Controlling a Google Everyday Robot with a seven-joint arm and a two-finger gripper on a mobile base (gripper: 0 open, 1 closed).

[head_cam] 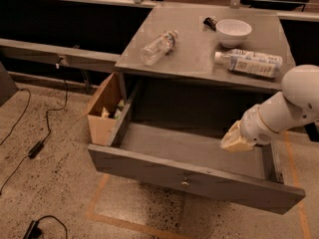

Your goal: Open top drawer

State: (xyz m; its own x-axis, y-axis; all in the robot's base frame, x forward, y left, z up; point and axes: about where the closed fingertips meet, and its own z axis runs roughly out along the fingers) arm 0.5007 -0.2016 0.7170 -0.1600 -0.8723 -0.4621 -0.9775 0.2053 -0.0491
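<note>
The top drawer is a wide dark-grey drawer that stands pulled far out of the cabinet, its inside bare. A small round metal knob sits at the centre of its front panel. My white arm reaches in from the right. My gripper is at its cream-coloured end, low inside the drawer, just behind the right part of the front panel and away from the knob.
On the cabinet top lie a clear plastic bottle, a white bowl, a labelled bottle and a small dark object. A cardboard box stands on the floor beside the drawer's left side. Cables run over the floor at left.
</note>
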